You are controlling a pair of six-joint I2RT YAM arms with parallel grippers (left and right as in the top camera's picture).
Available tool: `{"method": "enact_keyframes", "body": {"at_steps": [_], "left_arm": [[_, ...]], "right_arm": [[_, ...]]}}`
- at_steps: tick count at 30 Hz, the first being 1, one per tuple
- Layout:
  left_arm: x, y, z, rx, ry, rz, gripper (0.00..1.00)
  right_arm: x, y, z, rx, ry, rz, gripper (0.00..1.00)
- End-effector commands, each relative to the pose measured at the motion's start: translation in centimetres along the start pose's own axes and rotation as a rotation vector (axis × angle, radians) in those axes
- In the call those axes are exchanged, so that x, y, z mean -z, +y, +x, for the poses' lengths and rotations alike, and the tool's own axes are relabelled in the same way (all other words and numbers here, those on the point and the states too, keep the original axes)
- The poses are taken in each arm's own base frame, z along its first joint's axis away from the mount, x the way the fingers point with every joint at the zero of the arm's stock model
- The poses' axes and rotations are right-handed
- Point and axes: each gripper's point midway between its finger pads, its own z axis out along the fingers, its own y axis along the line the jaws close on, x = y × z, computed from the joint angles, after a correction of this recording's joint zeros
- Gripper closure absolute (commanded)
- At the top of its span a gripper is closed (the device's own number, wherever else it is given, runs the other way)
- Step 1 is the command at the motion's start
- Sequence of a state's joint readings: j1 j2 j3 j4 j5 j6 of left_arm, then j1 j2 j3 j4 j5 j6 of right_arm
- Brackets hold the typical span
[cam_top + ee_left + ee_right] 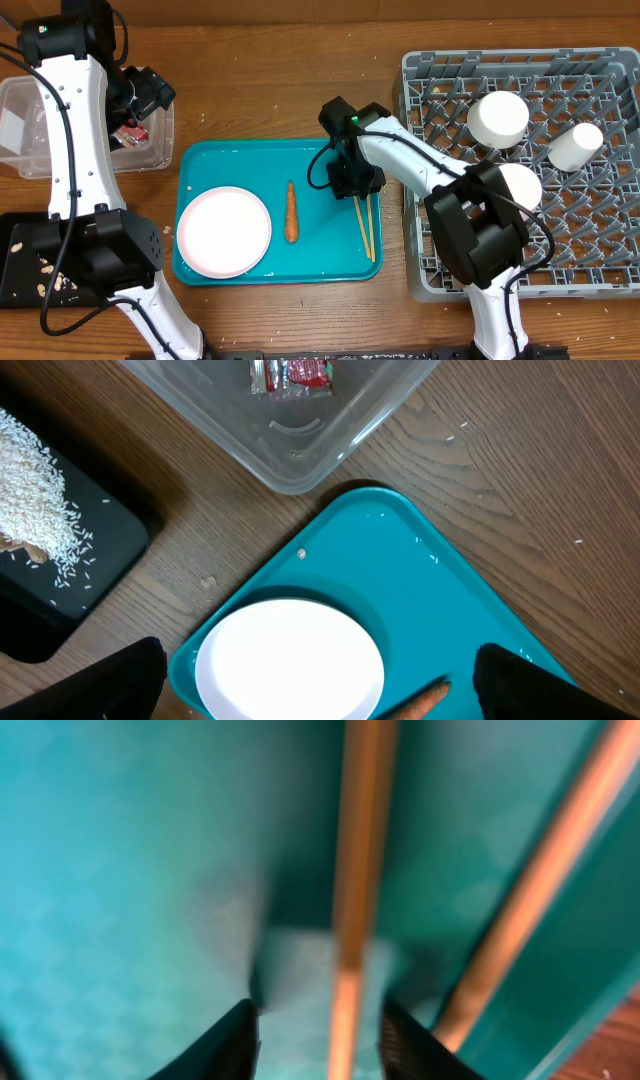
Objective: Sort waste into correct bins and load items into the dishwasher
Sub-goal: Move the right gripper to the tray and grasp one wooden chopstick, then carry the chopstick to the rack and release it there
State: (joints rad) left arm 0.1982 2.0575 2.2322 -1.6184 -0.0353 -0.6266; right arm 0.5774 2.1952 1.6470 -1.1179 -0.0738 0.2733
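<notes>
Two chopsticks (pixel 366 228): thin, straight, tan wood, lying side by side along the right edge of the teal tray (pixel 250 160); tray smooth plastic with a raised rim; right gripper (pixel 318 1025) low over their far ends, jaws apart, dark fingers straddling one stick; close view blurred, contact cannot be told; left gripper (pixel 320 670) spread wide, nothing between, above the tray's corner by a round white plate (pixel 224 231); tapered orange carrot (pixel 291 212) between plate and chopsticks; grey lattice rack (pixel 600 250) just beside the tray.

Blurred chopsticks (pixel 356 870) up close, carrot (pixel 426 702) and plate (pixel 290 665) cut off by left wrist view's bottom edge
</notes>
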Motion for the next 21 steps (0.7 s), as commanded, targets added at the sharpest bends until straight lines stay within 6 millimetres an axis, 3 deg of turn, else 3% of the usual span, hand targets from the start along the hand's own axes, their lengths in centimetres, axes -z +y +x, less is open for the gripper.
{"method": "enact_keyframes", "body": {"at_steps": [1,6,12,17,21], "left_arm": [[0.9,-0.1,-0.4,0.008,-0.035,0.01,0.0],[0.9,-0.1,-0.4,0.008,-0.035,0.01,0.0],[0.9,-0.1,-0.4,0.008,-0.034,0.009,0.0],[0.9,-0.1,-0.4,0.008,-0.035,0.01,0.0],[0.9,-0.1,-0.4,0.008,-0.035,0.01,0.0]], "right_arm": [[-1.3,-0.8,0.0,-0.014,0.008,0.065,0.71],[-1.2,-0.6,0.1,-0.028,0.007,0.062,0.95],[0.6,0.4,-0.3,-0.034,0.004,0.023,0.96],[5.5,0.9,-1.8,-0.043,-0.064,-0.015,0.96],[11.1,-0.8,-3.1,-0.082,-0.158,-0.012,0.96]]}}
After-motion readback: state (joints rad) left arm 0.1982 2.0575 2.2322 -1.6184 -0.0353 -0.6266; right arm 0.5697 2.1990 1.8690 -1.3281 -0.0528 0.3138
